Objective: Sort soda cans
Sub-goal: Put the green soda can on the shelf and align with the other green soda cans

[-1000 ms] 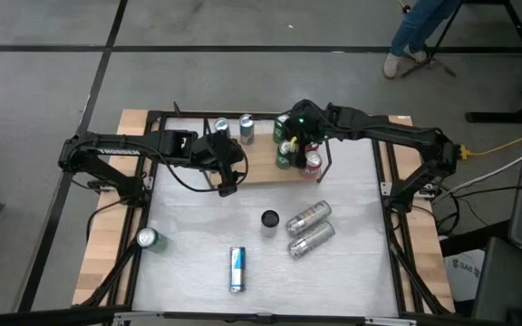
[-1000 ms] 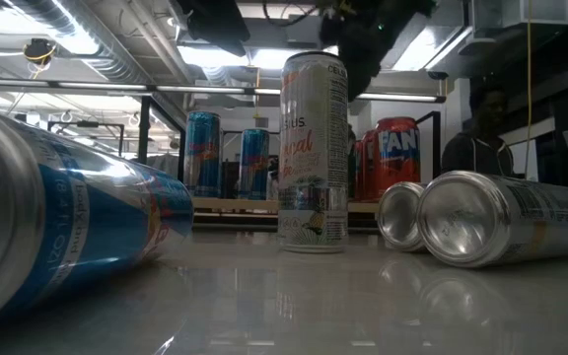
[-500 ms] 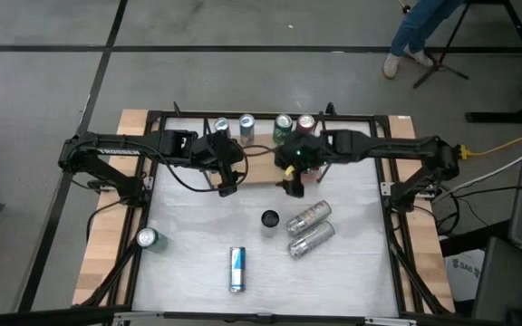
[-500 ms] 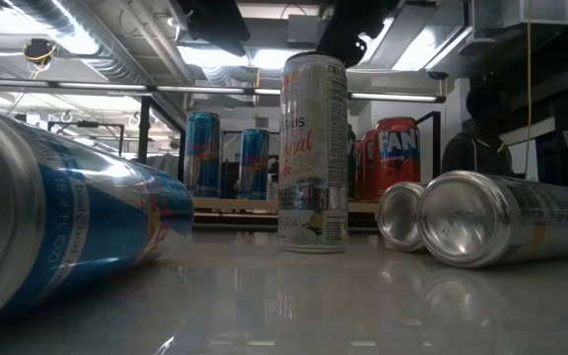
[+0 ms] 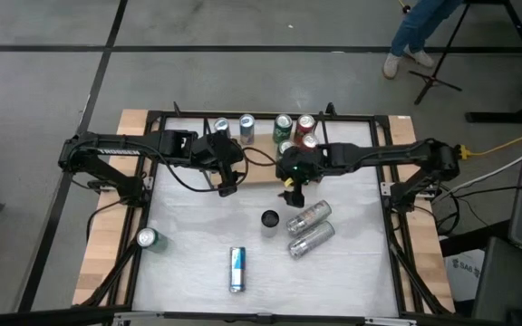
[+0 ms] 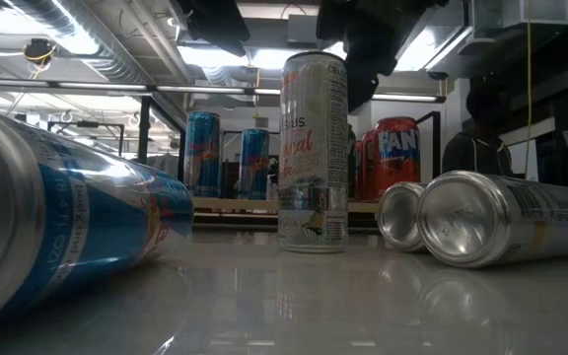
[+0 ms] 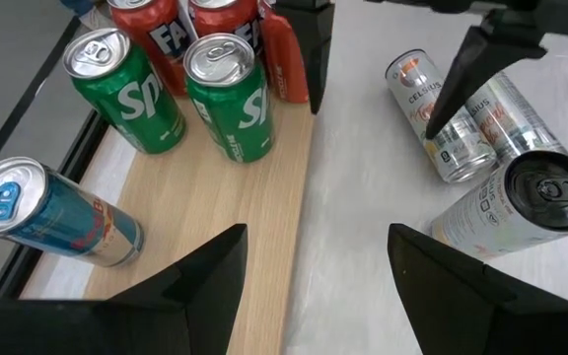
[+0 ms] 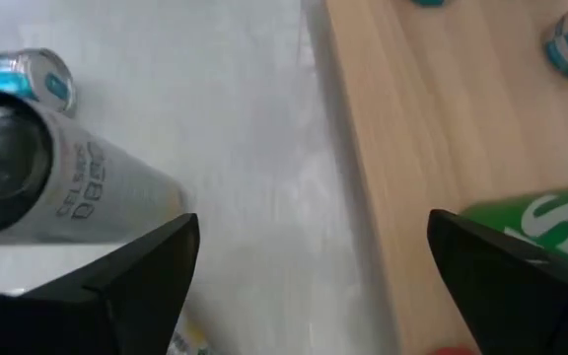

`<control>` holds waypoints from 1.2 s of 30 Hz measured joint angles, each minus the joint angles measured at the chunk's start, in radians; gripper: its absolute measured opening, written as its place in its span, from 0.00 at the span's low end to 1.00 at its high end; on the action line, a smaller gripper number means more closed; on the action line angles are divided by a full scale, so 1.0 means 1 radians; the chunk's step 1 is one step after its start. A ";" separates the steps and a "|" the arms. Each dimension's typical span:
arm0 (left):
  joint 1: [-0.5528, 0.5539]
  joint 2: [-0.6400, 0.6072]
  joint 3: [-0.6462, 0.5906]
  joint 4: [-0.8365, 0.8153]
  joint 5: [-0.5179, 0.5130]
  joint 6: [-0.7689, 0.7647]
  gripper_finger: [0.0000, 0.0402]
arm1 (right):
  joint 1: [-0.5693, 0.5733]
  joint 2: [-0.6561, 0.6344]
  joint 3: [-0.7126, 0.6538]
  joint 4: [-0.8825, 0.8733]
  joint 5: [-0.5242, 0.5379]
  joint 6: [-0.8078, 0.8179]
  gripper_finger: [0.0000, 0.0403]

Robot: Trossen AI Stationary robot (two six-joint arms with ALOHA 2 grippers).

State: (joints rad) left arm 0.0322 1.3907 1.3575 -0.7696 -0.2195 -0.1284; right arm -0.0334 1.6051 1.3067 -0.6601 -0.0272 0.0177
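The right gripper (image 5: 290,187) hung over the white table (image 5: 361,263) just off the front edge of the wooden board (image 5: 259,170), its fingers spread wide with nothing between them. Directly ahead of it stood the upright black-topped can (image 5: 270,220), near but not touching; in the right wrist view that can (image 8: 28,187) filled the side past one finger. Just beside the black-topped can lay two silver cans (image 5: 309,215) on their sides, parallel and close together, the second one (image 5: 311,239) nearer the table's front.

Behind the right gripper, on the board, stood the green cans (image 5: 283,123) and red cans (image 5: 305,123) in a tight cluster. The left wrist view showed two green cans (image 7: 230,94) upright side by side with the red ones (image 7: 151,35) behind them.

The left gripper (image 5: 227,188) hovered at the board's front edge, well to the left of the right one, its fingers partly apart and empty. Two blue-and-silver cans (image 5: 221,128) stood at the board's back, close to each other. Another blue can (image 5: 236,269) lay on its side near the table's front, and a green can (image 5: 148,239) sat at the left rim.

A person's legs (image 5: 415,32) showed on the floor beyond the table.
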 joint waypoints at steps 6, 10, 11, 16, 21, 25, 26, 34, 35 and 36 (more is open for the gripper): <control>0.000 0.000 0.000 0.001 0.000 0.000 0.59 | -0.015 0.000 -0.039 0.030 0.069 -0.003 0.96; 0.000 0.000 0.000 0.001 0.000 0.000 0.59 | -0.056 0.000 -0.051 0.028 0.069 -0.003 0.96; 0.000 0.000 0.000 0.001 0.000 0.000 0.59 | -0.067 0.000 -0.052 0.031 0.069 -0.003 0.96; 0.000 0.000 0.000 0.001 0.000 0.000 0.59 | -0.113 0.000 -0.054 0.032 0.061 -0.004 0.96; 0.000 0.000 0.000 0.001 0.000 0.000 0.59 | -0.146 0.000 -0.054 0.035 0.060 -0.026 0.96; 0.000 0.000 0.000 0.001 0.000 0.000 0.59 | -0.163 0.000 -0.054 0.035 0.062 -0.027 0.96; 0.000 0.000 0.000 0.001 0.000 0.000 0.59 | -0.169 0.000 -0.054 0.035 0.065 -0.030 0.96; 0.000 0.000 0.000 0.000 0.004 -0.002 0.59 | -0.170 0.000 -0.054 0.051 0.057 -0.049 0.96; -0.001 -0.004 0.000 -0.002 0.010 -0.009 0.59 | -0.170 0.000 -0.054 0.057 0.042 -0.050 0.96; -0.003 -0.008 0.000 -0.006 0.016 -0.022 0.59 | -0.170 0.000 -0.054 0.063 0.026 -0.050 0.96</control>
State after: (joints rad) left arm 0.0291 1.3830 1.3575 -0.7759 -0.2035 -0.1507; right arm -0.2031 1.6047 1.2530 -0.5966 -0.0008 -0.0325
